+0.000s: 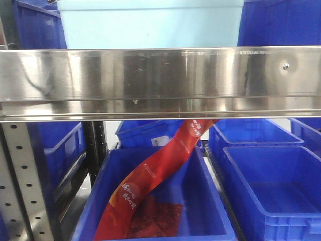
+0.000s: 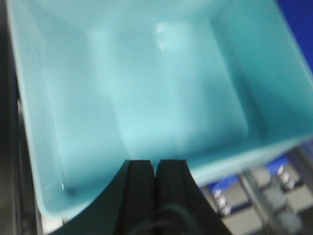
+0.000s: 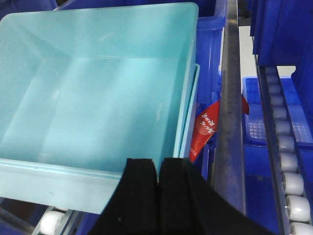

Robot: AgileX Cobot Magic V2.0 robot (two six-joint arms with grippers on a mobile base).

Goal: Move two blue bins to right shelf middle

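Both wrists: matte black fingers (image 2: 142,196), flat-faced, blocky, broadening toward base; same on right fingers (image 3: 142,196). No markings visible.

A bin (image 1: 150,22) sits on the upper shelf, behind the shelf rail (image 1: 160,83). Below the rail, a wrapper strip (image 1: 155,175) hangs into a crate (image 1: 155,201). Another crate (image 1: 273,193) stands to its right, and more crates (image 1: 145,133) stand behind.
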